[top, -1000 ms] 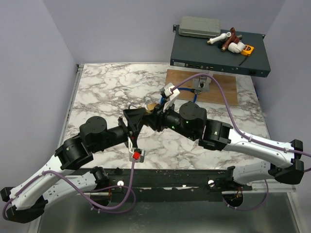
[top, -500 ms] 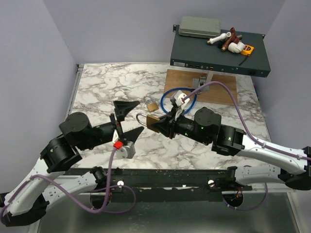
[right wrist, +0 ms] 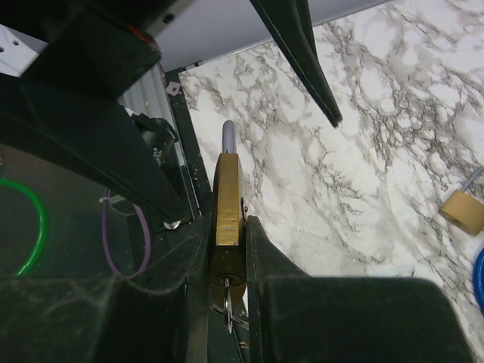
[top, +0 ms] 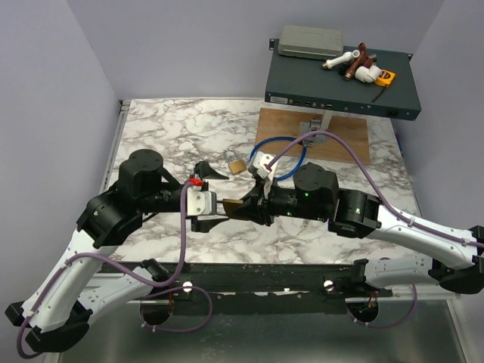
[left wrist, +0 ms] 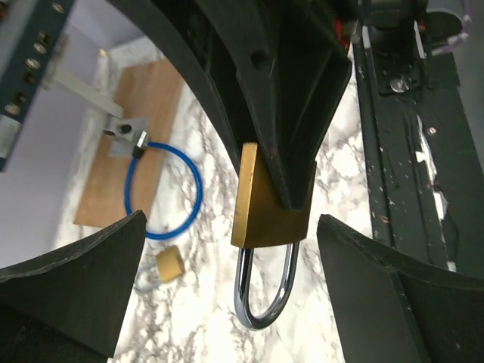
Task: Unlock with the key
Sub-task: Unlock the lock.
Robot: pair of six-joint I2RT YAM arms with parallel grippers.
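With the right gripper [top: 243, 206], pinches a brass padlock [top: 230, 205] by its flat sides, near the middle of the marble table [top: 166, 136] and just short of its near edge, apparently lifted off the surface. Seen edge-on from the right wrist, clamped tight between two black fingers [right wrist: 268, 261], with the silver shackle [left wrist: 265, 299] pointing left, away from that wrist. Carries the key [right wrist: 228, 304] at the opposite end, the one toward the right wrist: a slim silvery sliver sticking out of the lock's base, sunk deep between the fingers, with a thin wire ring just below; too shadowed to tell how far in. With the left gripper [top: 221, 196], spread wide, faces the lock from the left and brackets it, one finger on the far side and one on the near side, touching nothing; in the left wrist view, open gaps between the brass body and both dark pads [left wrist: 83, 272]. Farther back and slightly to the right, flat on the marble: a second brass padlock [top: 237, 165], just beside a blue cable loop [top: 274, 140]. Beyond the loop, a wooden board [top: 352, 140] bearing a small metal bracket [top: 314, 134]. At the far right, behind the board, a dark rack unit [top: 340, 83] with pipe fittings and other small items on top.
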